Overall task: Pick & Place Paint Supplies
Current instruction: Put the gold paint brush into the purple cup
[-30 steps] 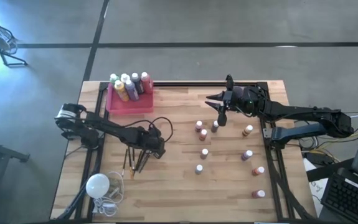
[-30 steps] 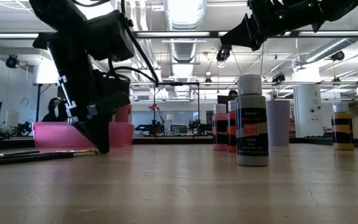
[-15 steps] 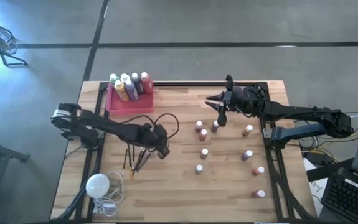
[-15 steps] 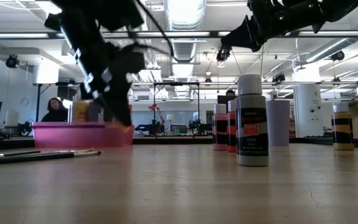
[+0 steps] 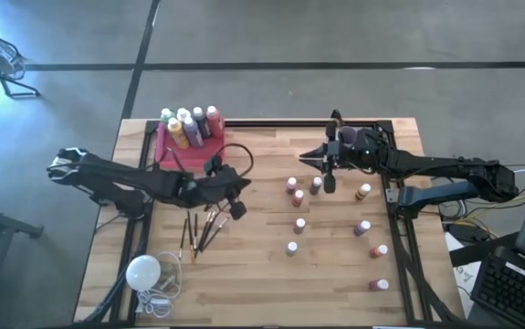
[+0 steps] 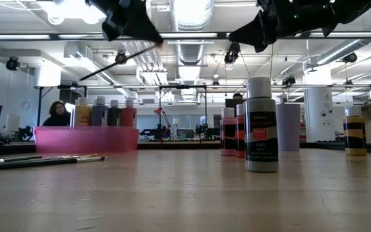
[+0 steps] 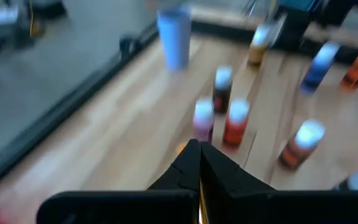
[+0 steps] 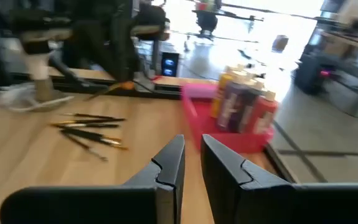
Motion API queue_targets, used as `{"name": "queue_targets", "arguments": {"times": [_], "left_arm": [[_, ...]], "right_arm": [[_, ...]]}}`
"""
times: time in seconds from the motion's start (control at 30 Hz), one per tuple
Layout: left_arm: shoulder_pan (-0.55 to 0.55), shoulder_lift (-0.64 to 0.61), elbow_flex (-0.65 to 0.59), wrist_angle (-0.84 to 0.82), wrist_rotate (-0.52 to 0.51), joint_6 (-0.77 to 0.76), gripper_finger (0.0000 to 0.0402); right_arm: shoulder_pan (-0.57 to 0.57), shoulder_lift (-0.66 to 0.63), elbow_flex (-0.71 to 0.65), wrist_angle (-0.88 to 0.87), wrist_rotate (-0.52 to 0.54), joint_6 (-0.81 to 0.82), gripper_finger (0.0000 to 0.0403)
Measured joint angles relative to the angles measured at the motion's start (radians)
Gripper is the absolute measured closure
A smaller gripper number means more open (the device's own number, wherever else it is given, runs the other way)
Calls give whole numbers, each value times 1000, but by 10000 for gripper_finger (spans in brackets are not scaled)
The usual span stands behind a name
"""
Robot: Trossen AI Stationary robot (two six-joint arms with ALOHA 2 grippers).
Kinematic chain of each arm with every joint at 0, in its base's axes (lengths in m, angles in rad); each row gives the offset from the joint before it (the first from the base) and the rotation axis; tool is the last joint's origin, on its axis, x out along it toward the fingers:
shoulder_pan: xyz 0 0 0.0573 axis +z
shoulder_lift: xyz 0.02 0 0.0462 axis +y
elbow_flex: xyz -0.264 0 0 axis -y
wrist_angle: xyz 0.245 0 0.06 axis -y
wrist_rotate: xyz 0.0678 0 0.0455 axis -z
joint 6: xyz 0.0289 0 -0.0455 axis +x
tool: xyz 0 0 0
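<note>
Lifted since the earlier frame, the left gripper (image 5: 236,206) now hangs above the wooden table (image 5: 262,279), fingers pinching a paintbrush (image 6: 117,59). Remaining paintbrushes (image 5: 198,233) lie below it; paint bottles (image 5: 189,125) stand in the pink tray (image 5: 189,153). Right gripper (image 5: 330,181) hovers over the small bottles (image 5: 295,192), fingers narrowly parted on nothing.

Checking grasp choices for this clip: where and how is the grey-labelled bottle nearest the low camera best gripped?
Grip the grey-labelled bottle around its straight body below the white cap, coming down from above. It stands upright, and the red bottles stand well behind it, so jaws closing across its width look safest.
</note>
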Motion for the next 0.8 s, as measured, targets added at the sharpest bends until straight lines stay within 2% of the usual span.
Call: {"name": "queue_targets", "arguments": {"times": [0.23, 0.4, 0.63, 0.8], "left_arm": [[0, -11, 0, 230, 20, 212, 399], [0, 19, 0, 380, 125, 344, 399], [1, 49, -1, 493, 181, 421, 399], [1, 66, -1, 531, 210, 458, 399]], "right_arm": [[21, 13, -15, 104, -104, -2, 335], [46, 66, -16, 193, -131, -2, 314], [88, 167, 2, 324, -136, 9, 291], [116, 240, 54, 351, -135, 40, 270]]}}
